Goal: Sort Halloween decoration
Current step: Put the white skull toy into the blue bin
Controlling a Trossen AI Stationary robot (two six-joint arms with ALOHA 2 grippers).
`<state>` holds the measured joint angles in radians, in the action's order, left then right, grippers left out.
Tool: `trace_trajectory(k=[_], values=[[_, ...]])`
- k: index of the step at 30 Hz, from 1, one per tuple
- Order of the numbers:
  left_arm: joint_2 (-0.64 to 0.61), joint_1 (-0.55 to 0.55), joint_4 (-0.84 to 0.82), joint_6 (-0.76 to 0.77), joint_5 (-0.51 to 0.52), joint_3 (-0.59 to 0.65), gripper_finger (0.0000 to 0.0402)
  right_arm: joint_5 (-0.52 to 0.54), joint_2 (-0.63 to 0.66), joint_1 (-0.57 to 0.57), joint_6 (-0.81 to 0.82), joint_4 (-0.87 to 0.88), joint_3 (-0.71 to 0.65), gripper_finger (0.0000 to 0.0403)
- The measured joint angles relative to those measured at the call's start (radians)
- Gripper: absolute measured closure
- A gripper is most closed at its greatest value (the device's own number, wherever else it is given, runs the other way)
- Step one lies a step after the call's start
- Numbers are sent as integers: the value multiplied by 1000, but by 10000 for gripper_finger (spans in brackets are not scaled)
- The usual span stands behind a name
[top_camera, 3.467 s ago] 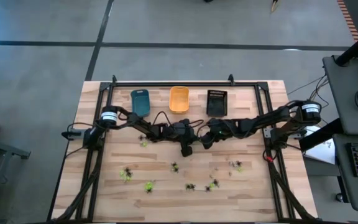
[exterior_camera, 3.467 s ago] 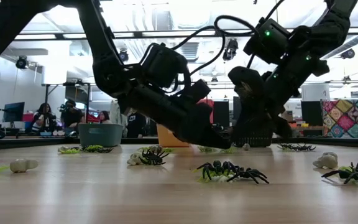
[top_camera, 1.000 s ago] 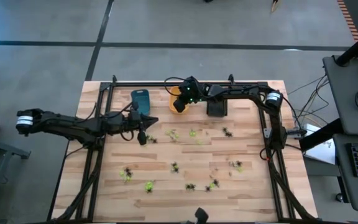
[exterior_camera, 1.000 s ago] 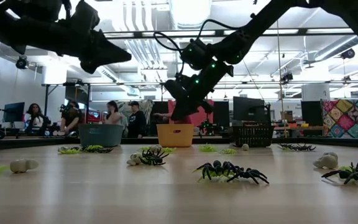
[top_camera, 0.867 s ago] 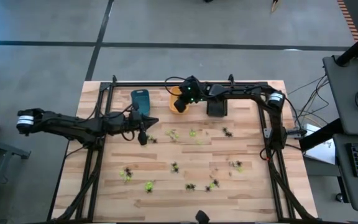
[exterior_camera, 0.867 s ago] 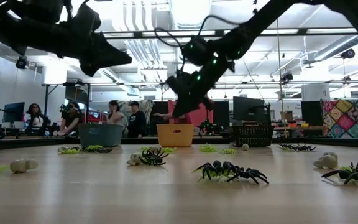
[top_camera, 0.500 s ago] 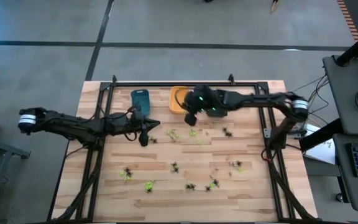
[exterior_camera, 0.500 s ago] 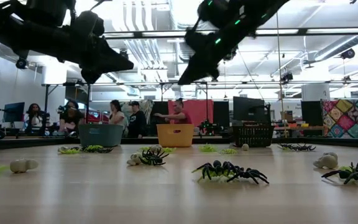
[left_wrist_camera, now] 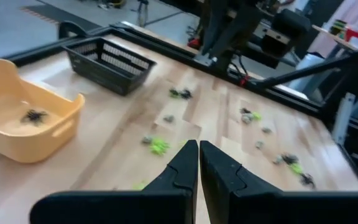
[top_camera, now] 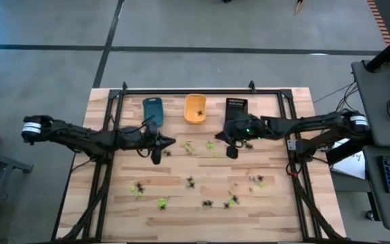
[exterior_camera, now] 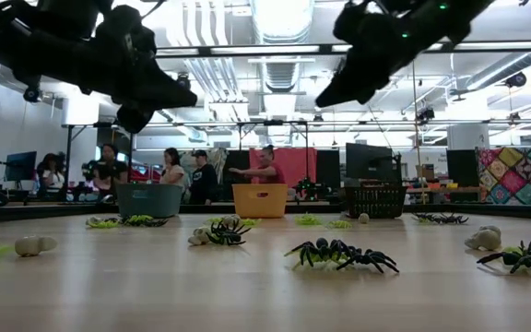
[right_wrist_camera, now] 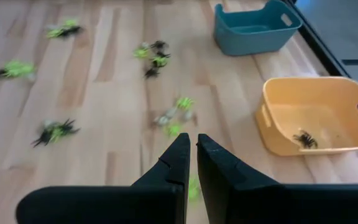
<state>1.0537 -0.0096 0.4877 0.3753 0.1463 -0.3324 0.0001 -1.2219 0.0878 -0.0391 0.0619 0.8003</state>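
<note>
Since half a second earlier, the right gripper [top_camera: 232, 150] had swung away from the orange tray [top_camera: 195, 108] to the middle of the high frame, its fingers together and empty. At centre-left, the left gripper [top_camera: 156, 155] hung below the blue tray [top_camera: 152, 110], fingers together too. Spider figures [top_camera: 189, 181] lay scattered over the lower half of the wooden surface [top_camera: 269, 203], with a black tray [top_camera: 235, 111] at upper centre.

From the low camera, both arms showed along the top edge, and black spiders [exterior_camera: 339, 253] sat in the centre foreground. People stood in the far background at left.

On the left wrist camera, a single black spider [left_wrist_camera: 35, 116] lay inside the orange tray at left.

On the right wrist camera, that same spider [right_wrist_camera: 305, 139] sat in the orange tray at right.
</note>
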Motion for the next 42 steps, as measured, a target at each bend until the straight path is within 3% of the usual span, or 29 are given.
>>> trace_trajectory(k=[9,12,16,19,22,28,30,31,32,33,34,35,37,39,40,42], values=[[101,-36,110,8,1,0,402,-34,10,-69,81,16,-23,378],[143,-36,154,30,1,0,402,5,8,-77,94,37,-23,379],[189,-36,208,35,1,0,402,-27,6,-99,39,60,-24,391],[214,-36,235,15,1,0,402,-30,8,-99,116,41,-23,382],[231,-36,261,0,1,0,402,45,-8,-91,235,-10,-22,359],[259,-36,281,-20,1,-1,402,91,-43,-106,220,-22,-16,330],[265,-36,278,-21,1,-1,402,225,-48,-107,189,29,-11,317],[268,-36,279,-22,1,-1,402,218,-50,-103,282,-5,-11,310],[270,-36,279,-22,1,-2,402,137,-58,-98,322,-59,-6,302],[272,-36,275,-22,1,-5,402,33,-62,-92,232,-74,2,295],[277,-36,273,-22,1,-10,402,-2,-56,-82,71,-13,7,288],[282,-36,274,-23,1,-15,402,44,-46,-76,40,88,14,282],[293,-36,273,-36,1,-23,401,129,-50,-64,316,97,24,275],[319,-36,272,-61,1,-37,399,28,-35,-43,245,64,36,274],[334,-36,273,-78,1,-46,395,29,-18,-41,193,112,36,274],[372,-37,272,-115,1,-63,385,88,0,-49,268,186,37,277]])
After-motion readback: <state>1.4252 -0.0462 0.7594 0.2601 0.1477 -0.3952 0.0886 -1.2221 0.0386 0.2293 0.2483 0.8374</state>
